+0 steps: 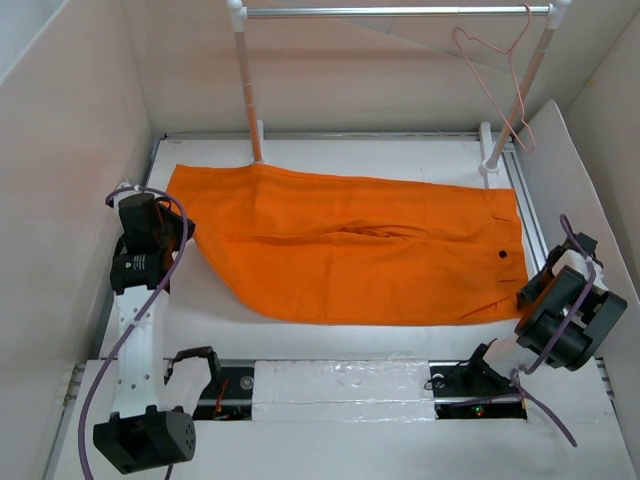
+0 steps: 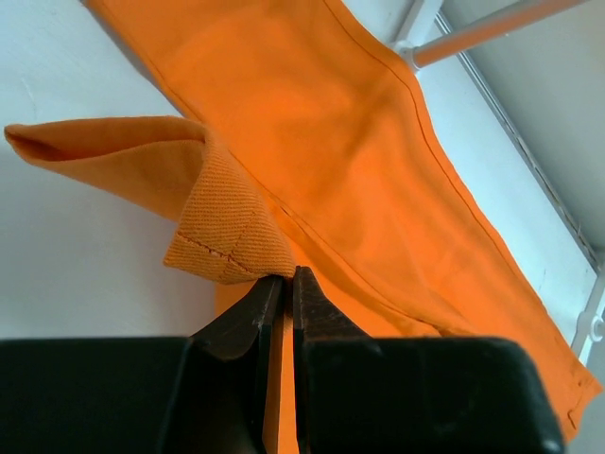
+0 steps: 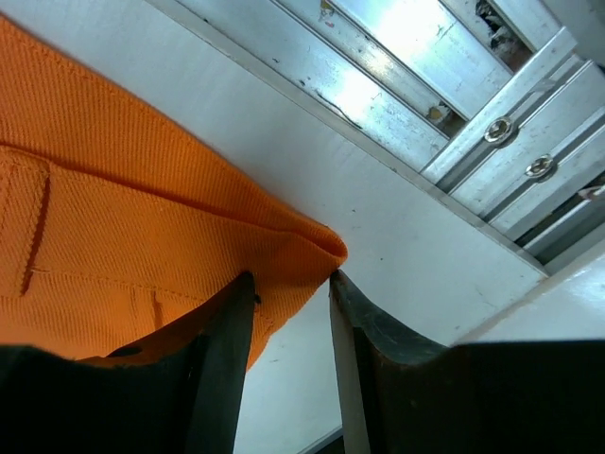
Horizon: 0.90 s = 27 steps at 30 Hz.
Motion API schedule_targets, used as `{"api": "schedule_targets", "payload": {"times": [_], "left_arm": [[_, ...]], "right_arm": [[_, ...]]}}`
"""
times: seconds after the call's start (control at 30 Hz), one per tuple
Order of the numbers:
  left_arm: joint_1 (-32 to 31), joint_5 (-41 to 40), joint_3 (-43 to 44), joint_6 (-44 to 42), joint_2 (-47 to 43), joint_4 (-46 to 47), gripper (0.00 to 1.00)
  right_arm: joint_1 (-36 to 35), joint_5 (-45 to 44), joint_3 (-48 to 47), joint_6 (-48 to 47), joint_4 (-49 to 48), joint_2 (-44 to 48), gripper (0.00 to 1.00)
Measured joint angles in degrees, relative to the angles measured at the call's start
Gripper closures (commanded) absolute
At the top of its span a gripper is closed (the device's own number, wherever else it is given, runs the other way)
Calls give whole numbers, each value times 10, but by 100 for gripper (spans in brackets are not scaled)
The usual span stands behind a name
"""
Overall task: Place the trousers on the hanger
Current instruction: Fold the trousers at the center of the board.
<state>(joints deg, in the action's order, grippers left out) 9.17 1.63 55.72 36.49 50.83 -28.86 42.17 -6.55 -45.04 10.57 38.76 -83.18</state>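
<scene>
Left wrist view: jaws pinch trousers, hiding the gripped edge.

Trousers flat across bench, left end at left gripper, right near corner at right gripper; rail behind, hanger on its right end.

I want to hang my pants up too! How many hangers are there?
1. The pink hanger hangs from the rail at the back right, behind the trousers. No other one shows.
</scene>
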Motion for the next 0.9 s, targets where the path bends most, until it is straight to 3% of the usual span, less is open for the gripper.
{"api": "schedule_targets", "payload": {"times": [0.23, 0.33, 0.37, 0.47, 0.7, 0.9], "left_arm": [[6, -18, 0, 2, 24, 16, 100], [6, -23, -12, 4, 26, 35, 100], [6, -24, -19, 5, 26, 42, 100], [6, -24, -38, 6, 28, 48, 100], [6, -27, -44, 6, 36, 61, 100], [6, -39, -29, 12, 51, 60, 100]], "right_arm": [[-57, -34, -3, 29, -2, -1, 68], [-81, -49, -3, 55, -2, -1, 81], [-92, -52, -3, 64, -2, -1, 92], [-116, -51, -2, 89, -3, -1, 100], [-134, -55, -1, 98, 6, 27, 100], [-138, -83, -55, 35, 66, 174, 100]]}}
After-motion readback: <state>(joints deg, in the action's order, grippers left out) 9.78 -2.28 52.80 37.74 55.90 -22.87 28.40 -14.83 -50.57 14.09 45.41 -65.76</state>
